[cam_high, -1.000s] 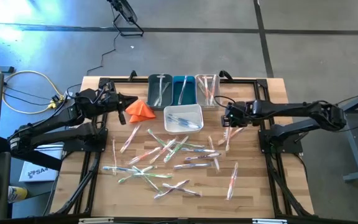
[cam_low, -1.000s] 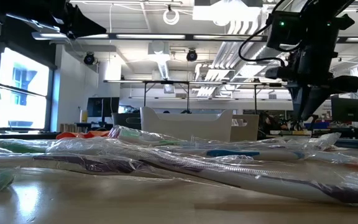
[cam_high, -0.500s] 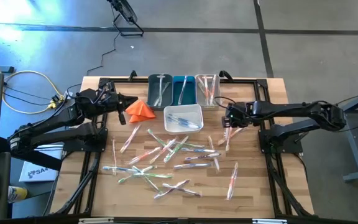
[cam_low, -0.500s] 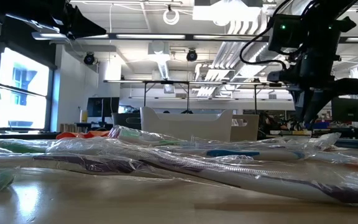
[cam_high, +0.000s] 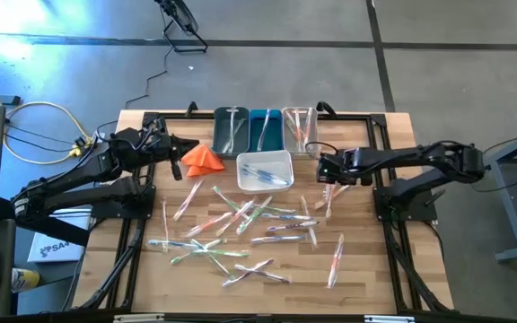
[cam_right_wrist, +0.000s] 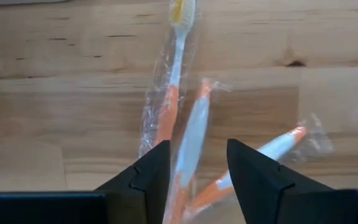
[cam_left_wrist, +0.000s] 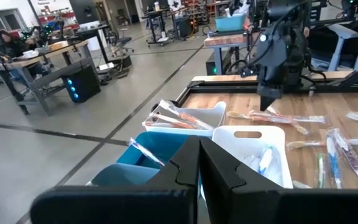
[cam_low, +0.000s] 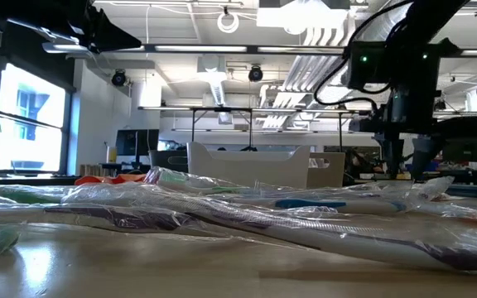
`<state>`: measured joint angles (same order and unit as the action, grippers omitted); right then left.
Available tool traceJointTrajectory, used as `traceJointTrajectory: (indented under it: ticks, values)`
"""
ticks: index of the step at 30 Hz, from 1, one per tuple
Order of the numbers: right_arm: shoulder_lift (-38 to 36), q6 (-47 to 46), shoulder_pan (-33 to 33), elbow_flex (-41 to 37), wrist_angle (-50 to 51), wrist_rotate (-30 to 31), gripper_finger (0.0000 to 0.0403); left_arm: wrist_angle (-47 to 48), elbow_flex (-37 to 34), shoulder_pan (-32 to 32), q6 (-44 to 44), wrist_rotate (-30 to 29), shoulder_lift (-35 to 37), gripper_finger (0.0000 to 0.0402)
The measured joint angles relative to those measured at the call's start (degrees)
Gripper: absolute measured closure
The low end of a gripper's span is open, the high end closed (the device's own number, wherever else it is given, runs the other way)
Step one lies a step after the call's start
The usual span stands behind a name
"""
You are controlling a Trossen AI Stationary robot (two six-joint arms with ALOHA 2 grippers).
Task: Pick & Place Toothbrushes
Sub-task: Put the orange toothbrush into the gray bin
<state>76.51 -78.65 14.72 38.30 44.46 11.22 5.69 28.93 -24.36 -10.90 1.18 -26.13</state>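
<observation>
Several wrapped toothbrushes [cam_high: 240, 224] lie scattered flat on the wooden table. My right gripper [cam_high: 328, 179] points down over the right-hand group and is open. In the right wrist view its fingers [cam_right_wrist: 197, 168] stand on either side of a whitish-orange toothbrush [cam_right_wrist: 191, 134], between two orange ones [cam_right_wrist: 166, 106] [cam_right_wrist: 278, 146]; nothing shows them touching it. In the low view the right gripper [cam_low: 406, 159] hangs just above the pile. My left gripper [cam_high: 187, 146] waits shut and level at the far left, next to the orange cloth [cam_high: 203, 158].
A dark green bin [cam_high: 231, 131], a blue bin [cam_high: 265, 131] and a clear bin [cam_high: 299, 130] stand in a row at the far edge, each with toothbrushes inside. A white bin [cam_high: 265, 170] with blue toothbrushes sits in front of them. Bare wood lies along the near edge.
My right gripper has sunk toward the table over the orange toothbrushes, rolled a little, and opened: in the low view its fingers went from a narrow point to two spread tips.
</observation>
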Motion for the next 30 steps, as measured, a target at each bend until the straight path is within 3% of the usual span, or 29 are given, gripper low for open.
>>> traceJointTrajectory:
  ticks: [10, 30]
  values:
    - [7.25, -0.05, 0.00, 0.04, -1.89, -0.60, 0.0283, 0.07, 0.00, 0.00, 0.00, -0.76, 0.00, 0.0394]
    - [7.43, 1.30, -0.08, 0.04, -2.05, 0.83, 0.0388, 0.59, 0.00, -0.02, 0.02, -0.95, 0.00, 0.0394]
